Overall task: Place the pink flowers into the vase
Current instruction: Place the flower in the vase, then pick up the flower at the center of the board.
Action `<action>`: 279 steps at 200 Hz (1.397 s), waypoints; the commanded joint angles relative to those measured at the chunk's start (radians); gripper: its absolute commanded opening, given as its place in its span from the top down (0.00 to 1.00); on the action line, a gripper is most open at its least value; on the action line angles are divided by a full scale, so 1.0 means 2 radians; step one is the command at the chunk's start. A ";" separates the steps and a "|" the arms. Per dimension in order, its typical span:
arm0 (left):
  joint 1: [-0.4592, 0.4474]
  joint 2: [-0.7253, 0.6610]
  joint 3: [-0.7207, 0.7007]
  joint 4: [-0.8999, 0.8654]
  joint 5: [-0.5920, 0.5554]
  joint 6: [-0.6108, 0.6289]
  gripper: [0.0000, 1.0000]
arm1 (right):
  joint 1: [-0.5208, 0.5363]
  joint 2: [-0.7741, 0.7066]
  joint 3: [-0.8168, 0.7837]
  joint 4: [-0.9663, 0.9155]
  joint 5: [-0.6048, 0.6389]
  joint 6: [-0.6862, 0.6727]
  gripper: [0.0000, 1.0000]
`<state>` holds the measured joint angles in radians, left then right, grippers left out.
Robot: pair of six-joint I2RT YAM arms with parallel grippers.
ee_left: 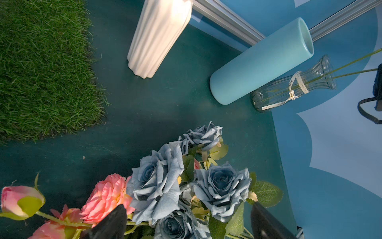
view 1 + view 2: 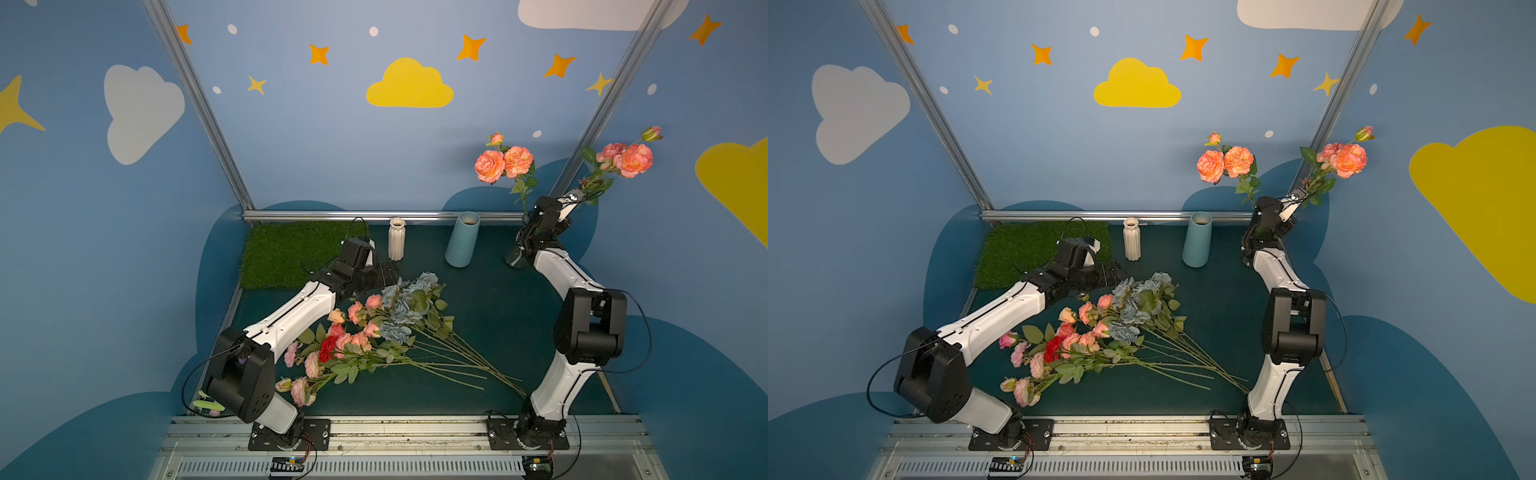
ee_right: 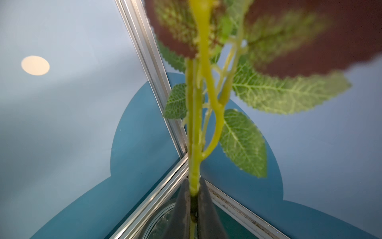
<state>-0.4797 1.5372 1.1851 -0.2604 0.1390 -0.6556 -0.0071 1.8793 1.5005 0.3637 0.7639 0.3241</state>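
The dark green table (image 2: 478,332) carries an artificial grass mat (image 2: 286,253) in its far left corner. The left arm (image 2: 291,311) reaches from its near base toward the table centre. The right arm (image 2: 557,270) rises to the far right corner. A pile of flowers lies across the middle of the table, with the stems pointing toward the right arm's base. The loose pink flowers (image 2: 353,340) make up its near left part and the grey-blue roses (image 2: 403,309) its far part. One red carnation (image 2: 328,347) sits among the pink blooms. A blue cylinder vase (image 2: 462,241) stands upright near the back rail, with a white ribbed vase (image 2: 396,240) to its left. The glass vase (image 1: 293,84), with a ribbon tied at its neck, stands to the right of the blue one; in both top views the right arm hides most of it. In the left wrist view two green stems enter its mouth. The standing pink spray (image 2: 503,164) rises above it against the back wall. The held pink spray (image 2: 627,160) leans toward the right wall. The right gripper (image 3: 193,184) has its fingers pressed against this spray's stem from both sides, directly over the glass rim. The left gripper (image 1: 188,205) has its fingers spread wide above the grey-blue roses, with a pink bloom just beside one finger
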 commanded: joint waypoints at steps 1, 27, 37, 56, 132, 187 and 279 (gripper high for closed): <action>0.002 -0.012 -0.002 -0.002 -0.002 -0.001 0.05 | -0.001 -0.003 0.017 -0.053 -0.017 0.013 0.76; 0.001 -0.018 0.000 -0.012 -0.011 -0.002 0.04 | 0.000 -0.010 0.024 -0.096 -0.031 0.016 0.62; 0.000 -0.022 -0.001 -0.016 -0.018 -0.002 0.03 | 0.000 -0.019 0.017 -0.101 -0.035 0.017 0.60; -0.005 -0.031 0.003 -0.034 -0.041 -0.004 0.02 | 0.003 -0.040 0.002 -0.124 -0.043 0.024 0.56; -0.080 -0.082 0.042 -0.229 -0.304 -0.052 0.07 | 0.041 -0.109 -0.013 -0.305 -0.028 0.065 0.51; -0.117 -0.214 -0.087 -0.252 -0.329 -0.198 0.10 | 0.077 -0.186 -0.104 -0.375 -0.099 0.110 0.52; -0.196 -0.254 -0.179 -0.262 -0.295 -0.389 0.36 | 0.213 -0.286 -0.182 -0.489 -0.194 0.122 0.59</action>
<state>-0.8593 1.0458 0.8776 -0.8047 -0.4969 -1.2961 0.3782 1.3922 1.1492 -0.5156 0.4530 0.5762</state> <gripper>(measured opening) 0.664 0.441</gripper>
